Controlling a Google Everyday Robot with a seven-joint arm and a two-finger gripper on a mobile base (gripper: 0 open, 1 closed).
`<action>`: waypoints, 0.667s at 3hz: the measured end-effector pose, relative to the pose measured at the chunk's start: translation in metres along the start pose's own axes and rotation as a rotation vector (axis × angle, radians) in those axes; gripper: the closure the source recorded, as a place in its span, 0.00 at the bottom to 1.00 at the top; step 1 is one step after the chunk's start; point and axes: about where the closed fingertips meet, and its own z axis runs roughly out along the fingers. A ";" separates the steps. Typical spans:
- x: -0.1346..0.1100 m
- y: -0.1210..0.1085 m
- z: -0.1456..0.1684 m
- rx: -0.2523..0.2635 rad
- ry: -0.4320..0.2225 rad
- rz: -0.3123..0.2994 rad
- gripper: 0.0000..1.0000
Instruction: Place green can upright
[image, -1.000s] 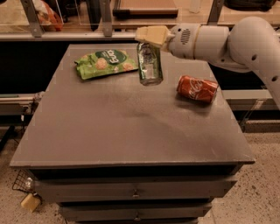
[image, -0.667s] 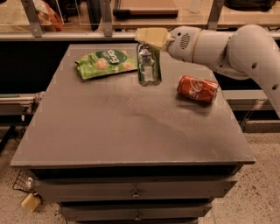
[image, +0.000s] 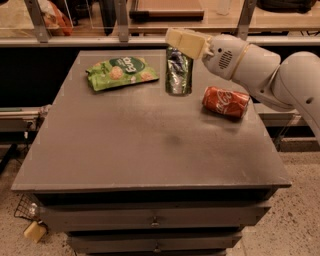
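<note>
The green can (image: 178, 75) is held upright over the back middle of the dark table (image: 150, 150), its base well above the tabletop. My gripper (image: 183, 44) comes in from the right on the white arm and sits over the can's top. Its cream fingers are closed on the upper rim, which they hide.
A red cola can (image: 226, 102) lies on its side just right of the green can, under my arm. A flat green snack pouch (image: 121, 72) lies at the back left. Drawers (image: 155, 220) sit below the front edge. A shelf rail runs behind the table.
The green can has shifted a little to the right with my gripper and hangs straighter than before. The cola can and the pouch have not moved.
</note>
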 end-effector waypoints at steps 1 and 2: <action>-0.018 0.018 -0.032 0.008 -0.032 -0.183 1.00; -0.009 0.021 -0.031 -0.013 -0.022 -0.180 1.00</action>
